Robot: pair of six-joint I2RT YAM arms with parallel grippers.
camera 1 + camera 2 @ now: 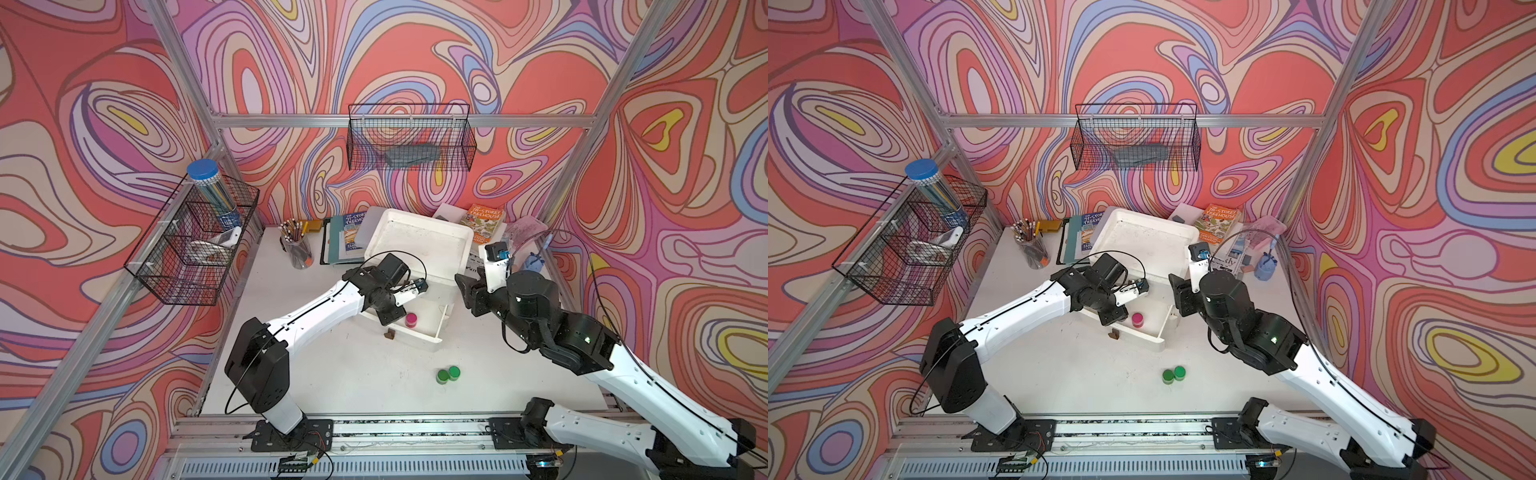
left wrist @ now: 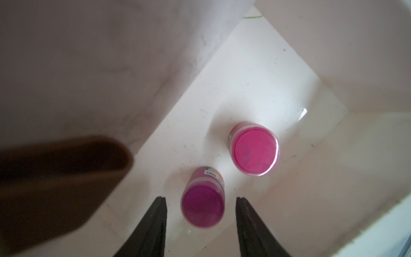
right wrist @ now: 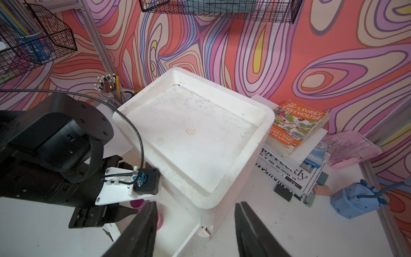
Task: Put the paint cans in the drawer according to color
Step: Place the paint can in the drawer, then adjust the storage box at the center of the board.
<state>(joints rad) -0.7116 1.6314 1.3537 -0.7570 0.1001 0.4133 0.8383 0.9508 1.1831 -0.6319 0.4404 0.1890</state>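
The white drawer stands pulled out of its white cabinet. Two pink paint cans stand upright on the drawer floor: one is further in, the other sits between my left fingers without touching either. My left gripper is open and reaches down into the drawer. In both top views only one pink can shows. Two green paint cans stand side by side on the table in front. My right gripper hangs open and empty beside the cabinet's right corner.
A small brown handle sits near the middle of the drawer's front. At the back stand a pencil cup, books and a blue holder. A wire basket on the left wall holds a tall blue-lidded tube.
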